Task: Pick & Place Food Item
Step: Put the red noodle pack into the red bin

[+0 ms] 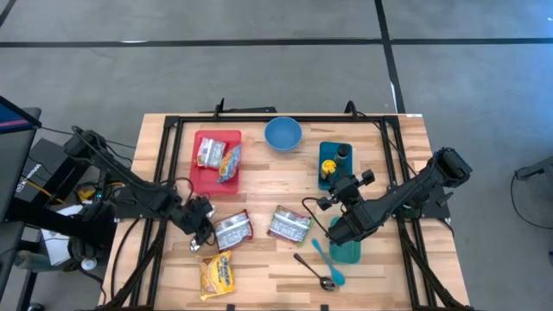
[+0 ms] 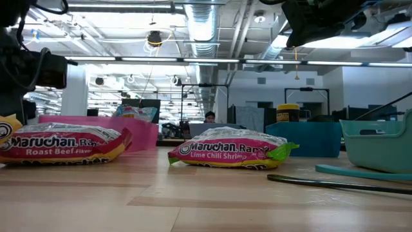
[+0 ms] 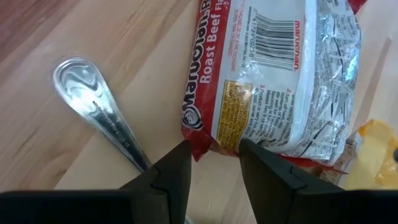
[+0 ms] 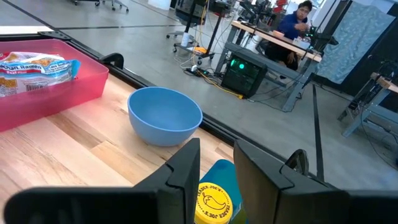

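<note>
Two ramen packets already lie inside the red tray (image 1: 200, 177), which stands at the far left part of the bench (image 1: 259, 268). So part of the job looks done, if the tray is the goal, as I judge.

Three packets are still outside it. The Roast Beef ramen packet (image 1: 232, 231) lies just in front of the red tray, toward the near edge. The Lime Chili Shrimp ramen packet (image 1: 289, 224) lies to the right of it, a little apart. A yellow packet (image 1: 216, 276) lies nearer the bench edge, below the Roast Beef one.

The left gripper (image 1: 202, 226) is low at the left end of the Roast Beef packet. In the left wrist view its fingers (image 3: 174, 180) stand partly open, and the red end seam of the packet sits at the gap between them. They do not grip it yet, as far as I can see. A metal spoon (image 3: 93, 102) lies close beside.

The right gripper (image 1: 333, 200) waits to the right of the red tray, above the teal tray with the yellow-capped spice jar (image 4: 212, 202). Its fingers are partly open and hold nothing. The blue bowl (image 1: 282, 134) stands right of the red tray.
</note>
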Controlling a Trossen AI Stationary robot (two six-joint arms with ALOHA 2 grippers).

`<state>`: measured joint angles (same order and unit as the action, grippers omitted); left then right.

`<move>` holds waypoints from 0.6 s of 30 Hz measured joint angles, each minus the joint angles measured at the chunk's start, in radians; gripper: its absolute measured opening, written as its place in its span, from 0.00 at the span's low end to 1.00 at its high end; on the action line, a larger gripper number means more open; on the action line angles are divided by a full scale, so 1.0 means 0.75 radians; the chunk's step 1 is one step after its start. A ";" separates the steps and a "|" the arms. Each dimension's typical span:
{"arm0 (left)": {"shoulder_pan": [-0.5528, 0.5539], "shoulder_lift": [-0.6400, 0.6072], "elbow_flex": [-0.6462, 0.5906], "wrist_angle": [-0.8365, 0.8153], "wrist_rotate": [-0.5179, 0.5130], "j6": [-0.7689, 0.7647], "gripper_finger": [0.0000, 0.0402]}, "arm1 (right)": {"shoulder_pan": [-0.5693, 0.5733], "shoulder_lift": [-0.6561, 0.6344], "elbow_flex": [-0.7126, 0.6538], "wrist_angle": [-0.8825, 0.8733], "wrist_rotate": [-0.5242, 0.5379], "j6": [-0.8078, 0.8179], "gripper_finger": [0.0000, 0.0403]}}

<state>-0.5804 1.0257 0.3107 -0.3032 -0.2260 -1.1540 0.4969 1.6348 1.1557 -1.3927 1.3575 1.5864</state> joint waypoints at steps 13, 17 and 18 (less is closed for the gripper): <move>0.000 0.110 0.002 0.139 0.003 0.136 0.33 | 0.000 0.000 0.000 0.003 0.000 0.000 0.23; 0.000 0.110 0.002 0.139 0.004 0.136 0.32 | 0.000 0.000 0.000 0.003 0.000 0.000 0.23; 0.000 0.110 0.002 0.138 0.005 0.136 0.32 | 0.001 0.000 0.000 0.003 0.000 0.000 0.23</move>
<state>-0.5804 1.1080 0.3119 -0.1993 -0.2225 -1.0519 0.4973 1.6348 1.1557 -1.3903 1.3575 1.5864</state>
